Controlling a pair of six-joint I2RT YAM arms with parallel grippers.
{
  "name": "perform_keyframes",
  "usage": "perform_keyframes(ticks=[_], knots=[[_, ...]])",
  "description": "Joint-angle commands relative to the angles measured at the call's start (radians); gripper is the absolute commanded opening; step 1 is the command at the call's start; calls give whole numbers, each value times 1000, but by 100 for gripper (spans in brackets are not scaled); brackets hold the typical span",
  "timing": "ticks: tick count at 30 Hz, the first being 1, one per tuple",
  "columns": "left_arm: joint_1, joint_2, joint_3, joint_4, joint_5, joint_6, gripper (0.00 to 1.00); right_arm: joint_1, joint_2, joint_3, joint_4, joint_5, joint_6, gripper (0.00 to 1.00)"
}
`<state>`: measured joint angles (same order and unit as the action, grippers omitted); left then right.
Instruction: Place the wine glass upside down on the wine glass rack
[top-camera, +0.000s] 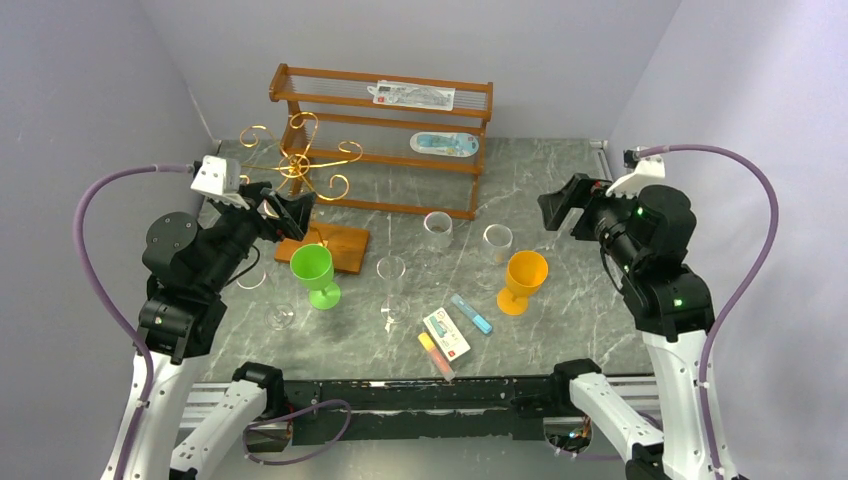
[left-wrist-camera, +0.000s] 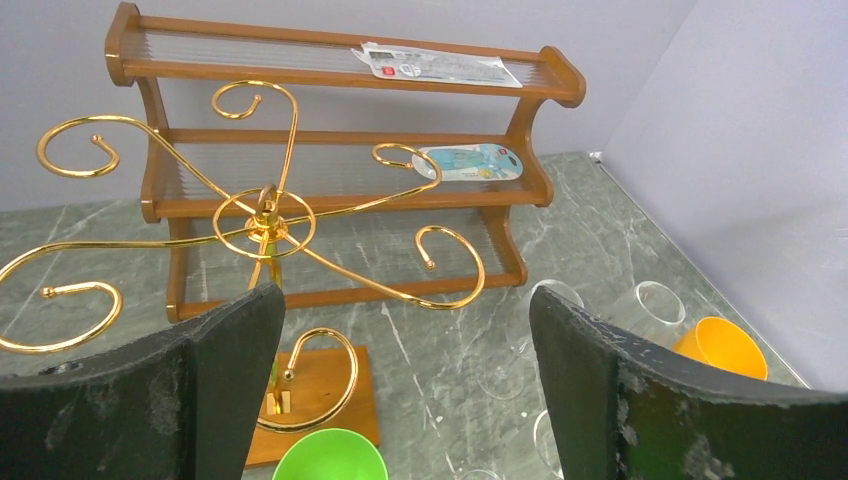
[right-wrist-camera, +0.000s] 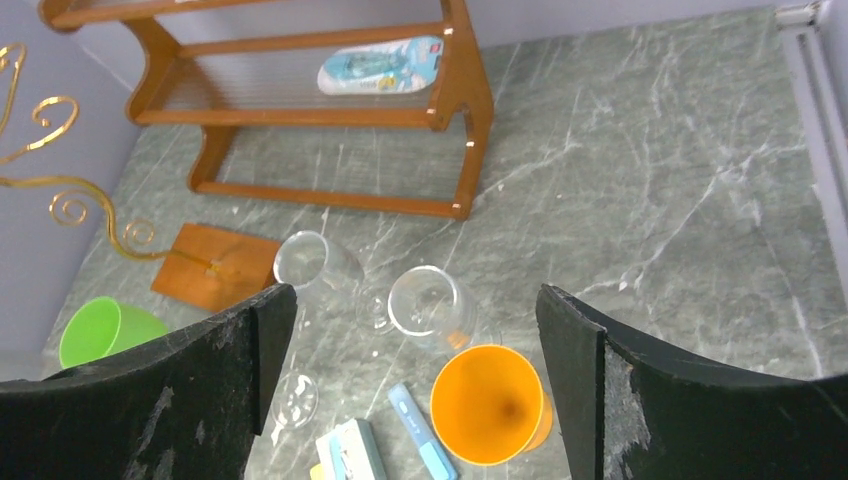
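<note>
My left gripper and right gripper both hang with jaws wide apart, empty, the gold wine glass rack standing far left beside the left one, a clear wine glass upright just right of the green goblet.

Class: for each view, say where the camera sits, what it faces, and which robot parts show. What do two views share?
Top external: above, behind the robot, looking down on the table; both arms show.
Left wrist: on the left arm, facing the wine glass rack; left gripper open.
Right wrist: on the right arm, tilted down at the orange goblet; right gripper open.
Shared: both wrist views show the wooden shelf.
</note>
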<state>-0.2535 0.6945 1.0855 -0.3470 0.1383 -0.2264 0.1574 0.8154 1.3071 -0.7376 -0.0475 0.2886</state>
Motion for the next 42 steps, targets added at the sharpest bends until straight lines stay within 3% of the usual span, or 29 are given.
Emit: perform_keyframes(ticks=[1, 6, 9, 15, 18, 24, 29, 38, 42], knots=[[-4, -4, 5, 37, 18, -23, 96, -5, 8, -62, 3, -99, 19, 93], [-4, 4, -22, 64, 98, -50, 97, 6, 69, -136, 8, -215, 76, 83], [-4, 9, -29, 73, 106, -61, 96, 62, 84, -160, 24, -176, 90, 82], [-4, 22, -45, 98, 131, -80, 97, 445, 243, -112, -24, 239, 166, 80], [-4, 19, -37, 82, 130, -77, 96, 553, 371, -63, -94, 396, 216, 73], [-4, -4, -33, 50, 110, -58, 96, 582, 479, -35, -144, 581, 261, 65], [-4, -12, -44, 50, 108, -56, 97, 581, 519, -24, -102, 575, 202, 55], [-4, -11, -40, 35, 86, -40, 96, 559, 622, -4, -77, 562, 142, 46], [-4, -15, -40, 26, 84, -37, 96, 552, 629, -37, -58, 522, 138, 36]])
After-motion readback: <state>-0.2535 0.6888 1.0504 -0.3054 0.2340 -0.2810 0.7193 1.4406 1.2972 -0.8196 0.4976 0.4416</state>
